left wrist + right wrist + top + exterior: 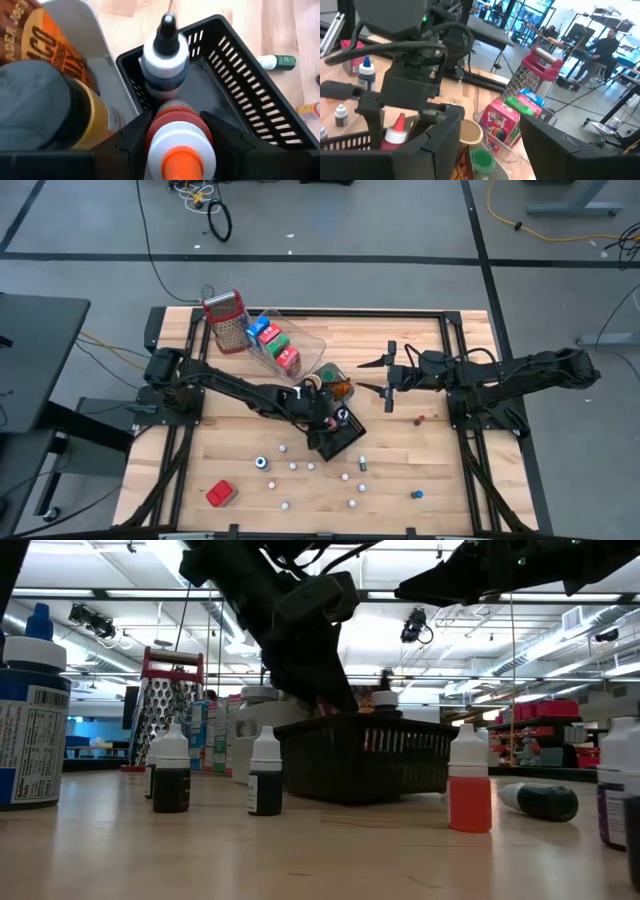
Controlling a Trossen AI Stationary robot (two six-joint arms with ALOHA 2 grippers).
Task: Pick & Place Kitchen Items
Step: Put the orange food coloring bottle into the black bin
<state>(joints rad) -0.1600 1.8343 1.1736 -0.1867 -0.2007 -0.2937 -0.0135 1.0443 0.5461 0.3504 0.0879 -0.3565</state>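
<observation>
Butcher-block tabletop [230,460] is what we're looking at from above, pale wood inside a black frame, sitting on a grey floor with cables trailing around. Scattered over the near half we see lots of tiny bottles [293,466] with white caps, a red carton [220,493] near one corner and a small blue cap [417,494] toward the other. At the back edge stands the metal grater [228,320] with its red top, next to a clear tray [300,345] holding red, blue and green cartons [274,343]. The left gripper [180,145] is down over the black basket [250,105] in the middle of the table, its fingers partly spread and closed around an orange-capped bottle [181,150], which it holds at the basket's rim, just beside a black-tipped bottle [165,62] already standing inside. A grey tray [95,45] with a Trader Joe's taco seasoning packet sits right against the basket. The right gripper [388,370] hangs above the table off to the side, fingers spread, nothing in them. From table height we see a big bright workshop behind, ceiling strip lights, shelving; the right wrist view catches a person [602,52] at a far bench.
</observation>
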